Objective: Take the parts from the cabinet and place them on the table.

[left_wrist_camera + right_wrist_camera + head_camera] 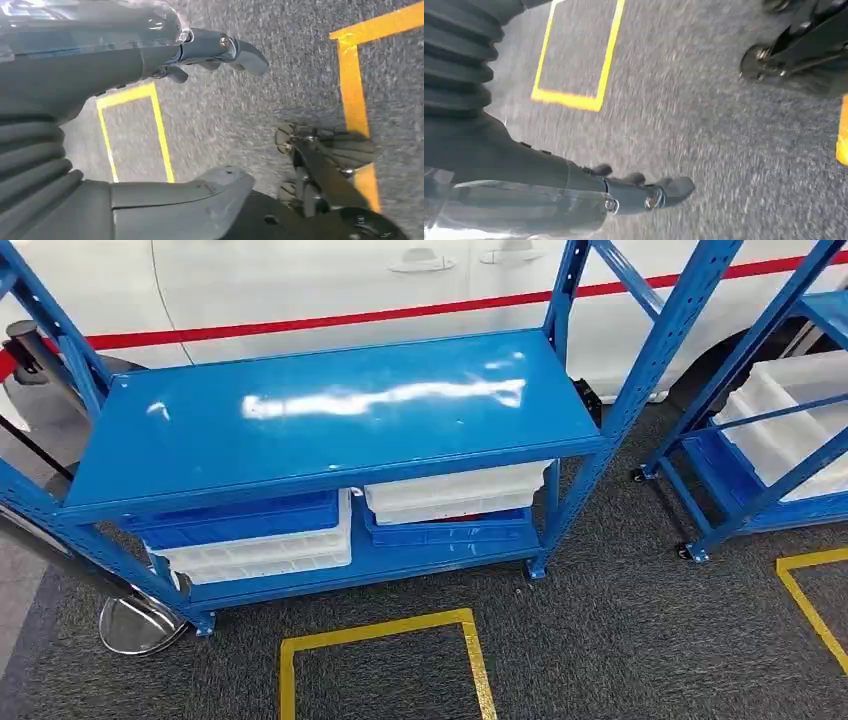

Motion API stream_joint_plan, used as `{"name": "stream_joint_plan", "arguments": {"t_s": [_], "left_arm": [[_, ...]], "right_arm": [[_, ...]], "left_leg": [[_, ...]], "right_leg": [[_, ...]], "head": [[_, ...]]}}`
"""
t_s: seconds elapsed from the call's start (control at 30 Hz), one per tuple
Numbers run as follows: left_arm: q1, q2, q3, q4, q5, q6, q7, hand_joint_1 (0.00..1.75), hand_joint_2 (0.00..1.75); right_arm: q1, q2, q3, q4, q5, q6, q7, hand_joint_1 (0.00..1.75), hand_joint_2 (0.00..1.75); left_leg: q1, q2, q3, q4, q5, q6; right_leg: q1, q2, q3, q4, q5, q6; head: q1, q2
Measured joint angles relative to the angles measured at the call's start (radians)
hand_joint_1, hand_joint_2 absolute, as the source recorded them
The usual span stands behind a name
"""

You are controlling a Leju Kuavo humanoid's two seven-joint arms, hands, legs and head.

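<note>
Below the blue shelf rack (330,420), white and blue bins (255,535) sit stacked; left hand (210,52) and right hand (639,192) hang over carpet, fingers apart, holding nothing

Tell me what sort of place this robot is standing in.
Probably a factory or workshop floor set up for parts handling: blue steel shelving rack holding white and blue plastic bins, yellow floor-marking tape on grey carpet, and a white car body parked behind.

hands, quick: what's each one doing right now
Left robot hand: holds nothing, fingers apart, open above the carpet.
Right robot hand: holds nothing, fingers apart, open above the carpet.
</note>
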Motion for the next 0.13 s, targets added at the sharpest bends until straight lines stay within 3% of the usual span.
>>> {"name": "stream_joint_plan", "arguments": {"t_s": [0.13], "left_arm": [[-0.014, -0.003, -0.093, 0.013, -0.011, 0.005, 0.003, 0.00, 0.00]], "right_arm": [[-0.009, 0.008, -0.049, 0.015, -0.003, -0.001, 0.003, 0.00, 0.00]], "left_leg": [[0.000, 0.000, 0.000, 0.000, 0.000, 0.000]], "right_leg": [[0.000, 0.000, 0.000, 0.000, 0.000, 0.000]], "head": [[-0.001, 0.000]]}}
